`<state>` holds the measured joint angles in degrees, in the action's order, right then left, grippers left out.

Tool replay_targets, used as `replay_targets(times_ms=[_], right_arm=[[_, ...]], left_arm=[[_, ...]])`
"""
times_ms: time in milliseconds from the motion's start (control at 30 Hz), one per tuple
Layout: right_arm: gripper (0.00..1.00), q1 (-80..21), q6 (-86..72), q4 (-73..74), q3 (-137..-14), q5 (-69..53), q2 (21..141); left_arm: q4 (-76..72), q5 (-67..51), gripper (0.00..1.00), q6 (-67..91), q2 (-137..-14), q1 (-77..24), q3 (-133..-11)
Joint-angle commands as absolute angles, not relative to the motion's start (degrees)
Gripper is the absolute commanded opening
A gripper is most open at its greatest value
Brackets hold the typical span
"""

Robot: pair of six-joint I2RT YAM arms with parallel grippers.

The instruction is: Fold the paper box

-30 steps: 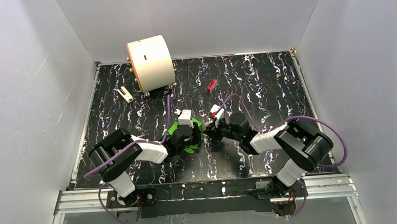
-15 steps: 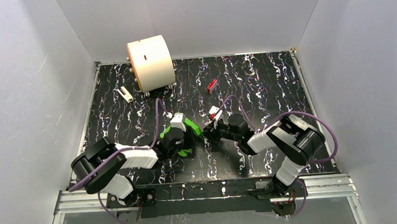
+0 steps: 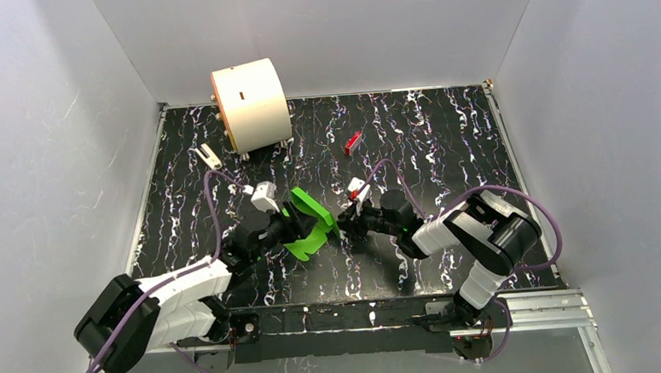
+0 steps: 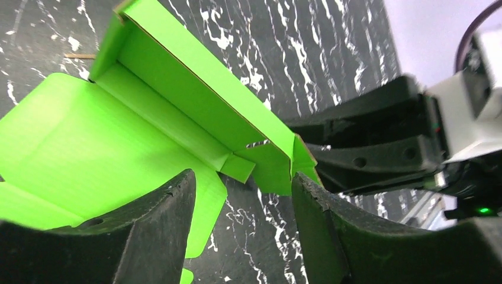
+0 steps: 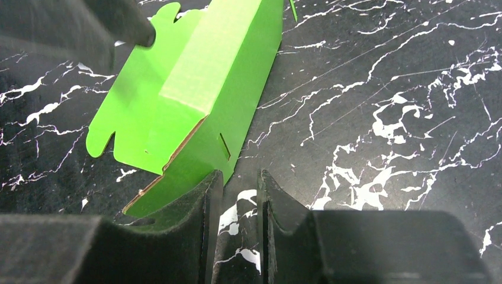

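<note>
The paper box (image 3: 310,223) is a bright green creased sheet lying partly unfolded on the black marbled table, with one long wall (image 4: 195,100) standing up. My left gripper (image 3: 288,229) is open just left of it. In the left wrist view its jaws (image 4: 243,180) have table and part of the box's flat panel (image 4: 89,154) showing between them. My right gripper (image 3: 347,221) is on the box's right side. Its jaws (image 5: 240,177) stand narrowly open on nothing, and its left finger (image 5: 204,201) is against the box's lower edge (image 5: 189,94).
A large cream cylinder (image 3: 250,105) stands at the back left, with a small white part (image 3: 209,157) beside it. A small red block (image 3: 353,142) lies behind the grippers. White walls enclose the table on three sides.
My left gripper has opened, let go of the box and drawn back to the left. The box has spread open, with one wall standing up. The right gripper has stayed put.
</note>
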<state>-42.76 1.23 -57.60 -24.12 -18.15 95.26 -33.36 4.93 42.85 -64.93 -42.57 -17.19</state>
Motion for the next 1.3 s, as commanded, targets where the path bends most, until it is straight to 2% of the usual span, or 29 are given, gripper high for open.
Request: replay_targets(times_ms=[0, 200, 400, 800, 1267], right_arm=[[0.36, -42.9, 1.0, -61.3, -22.9, -18.5, 93.7], [0.37, -43.0, 0.6, -61.4, -21.4, -19.4, 92.7], [0.39, -42.9, 0.4, -61.6, -21.4, -20.5, 92.2], [0.40, -43.0, 0.4, -63.1, -21.4, -21.7, 94.1], [0.49, -43.0, -1.7, -65.4, -19.6, -22.8, 94.0]], left_arm=[[-33.4, -1.5, 0.58, 49.9, -60.8, -37.6, -16.4], [-36.9, -7.8, 0.56, 57.0, -63.3, -31.2, -18.0], [-42.0, -11.1, 0.49, 63.6, -69.9, -27.5, -19.0], [-49.0, -10.3, 0.37, 73.3, -76.8, -26.7, -20.8], [-53.5, -12.5, 0.21, 78.7, -83.8, -26.7, -21.2]])
